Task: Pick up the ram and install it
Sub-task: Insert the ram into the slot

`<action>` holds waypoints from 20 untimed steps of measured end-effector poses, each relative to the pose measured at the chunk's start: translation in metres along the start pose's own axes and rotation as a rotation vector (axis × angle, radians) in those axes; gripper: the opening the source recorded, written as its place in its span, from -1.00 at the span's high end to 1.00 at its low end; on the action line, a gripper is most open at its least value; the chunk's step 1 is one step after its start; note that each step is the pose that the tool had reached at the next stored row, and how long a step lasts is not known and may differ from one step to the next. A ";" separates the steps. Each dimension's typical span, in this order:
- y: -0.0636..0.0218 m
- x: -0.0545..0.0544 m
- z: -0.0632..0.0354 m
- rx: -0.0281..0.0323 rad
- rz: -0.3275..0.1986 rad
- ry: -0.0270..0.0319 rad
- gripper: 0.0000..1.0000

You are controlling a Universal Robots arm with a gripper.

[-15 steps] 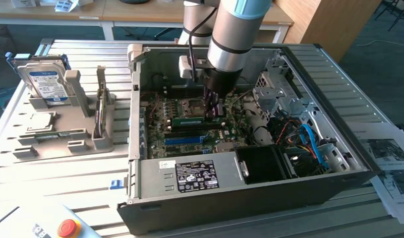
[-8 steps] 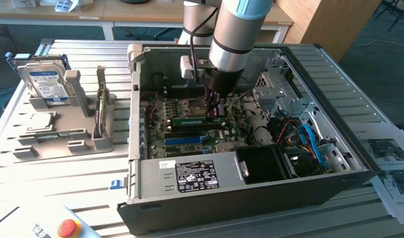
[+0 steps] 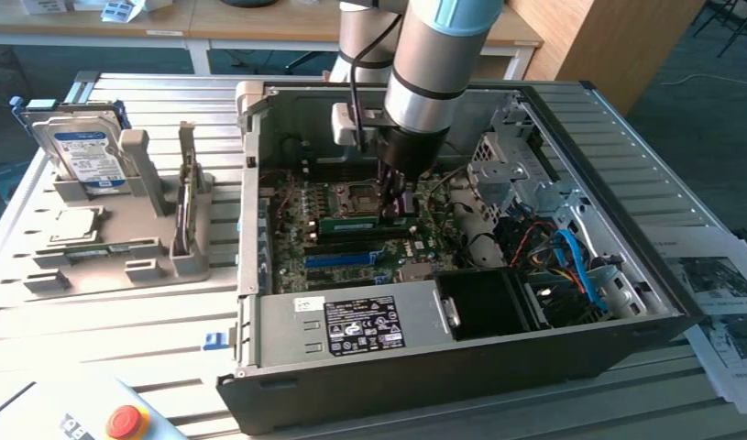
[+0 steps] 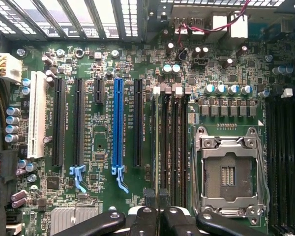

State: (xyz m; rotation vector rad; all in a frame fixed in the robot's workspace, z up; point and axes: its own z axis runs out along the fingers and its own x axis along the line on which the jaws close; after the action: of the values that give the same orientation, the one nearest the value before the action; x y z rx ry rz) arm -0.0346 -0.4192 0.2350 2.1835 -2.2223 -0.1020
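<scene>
**Desk:** Which step are you on?

**Me:** The install, I'd say, not the pick-up. From the exterior view I have the arm reaching down into the open computer case (image 3: 471, 367), over the main board (image 4: 101, 132). My wrist camera looks straight along the black memory slots (image 4: 174, 147), which run between the blue slot (image 4: 118, 128) and the processor socket (image 4: 228, 172).

**Desk:** And the ram?

**Me:** The ram (image 3: 348, 223) is a green strip lying level under the tool, in line with those slots. I can't tell whether its lower edge has met a slot or hangs just above one.

**Desk:** What does seating it call for?

**Me:** My judgement is that the stick must be square along the slot with its notch matched. After that it needs a straight, even push down. Any tilt would jam one end. I can't make out whether the white end clips are open.

**Desk:** Gripper?

**Me:** The gripper (image 3: 398, 209) is almost fully closed. Its fingers (image 4: 145, 216) sit nearly together, pinching what I take to be the ram's thin top edge.
</scene>
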 end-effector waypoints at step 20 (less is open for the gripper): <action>-0.0018 0.000 0.0025 0.0000 0.000 0.0000 0.76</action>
State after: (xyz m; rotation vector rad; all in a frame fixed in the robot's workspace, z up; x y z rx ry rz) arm -0.0330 -0.4192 0.2324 2.1835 -2.2224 -0.1020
